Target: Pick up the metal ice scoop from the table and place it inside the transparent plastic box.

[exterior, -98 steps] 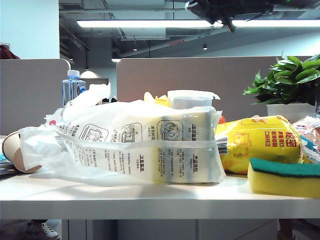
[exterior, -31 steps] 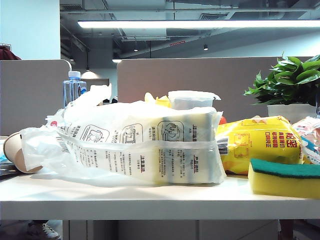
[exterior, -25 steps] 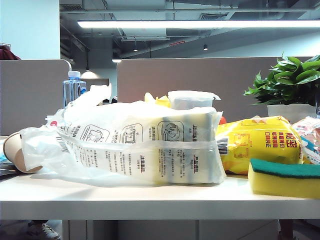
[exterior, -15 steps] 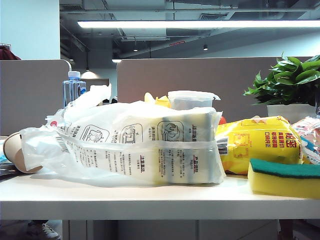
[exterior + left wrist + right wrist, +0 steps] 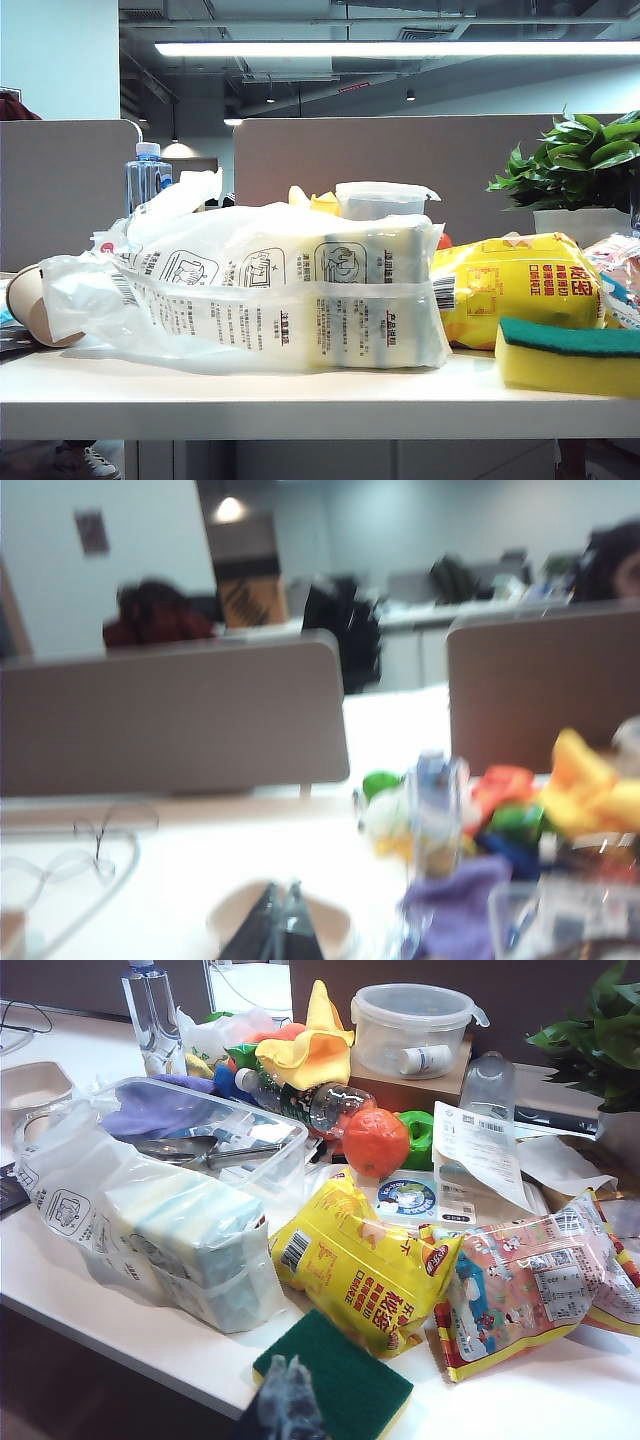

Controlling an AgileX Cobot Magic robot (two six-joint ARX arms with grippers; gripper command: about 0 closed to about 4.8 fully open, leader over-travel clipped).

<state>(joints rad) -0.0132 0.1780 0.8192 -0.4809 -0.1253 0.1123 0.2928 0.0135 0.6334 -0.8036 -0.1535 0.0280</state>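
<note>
We see the left gripper (image 5: 277, 930) raised over the table's (image 5: 300, 400) left side, fingers pressed together, empty. The metal ice scoop (image 5: 200, 1150) lies inside the transparent plastic box (image 5: 270, 1140), behind the sponge pack (image 5: 170, 1230). The right gripper (image 5: 285, 1400) hangs over the green sponge (image 5: 340, 1375), pressed together, empty.

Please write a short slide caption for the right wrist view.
Metal ice scoop lies inside the transparent plastic box; shut right claw hovers above the sponge.
</note>
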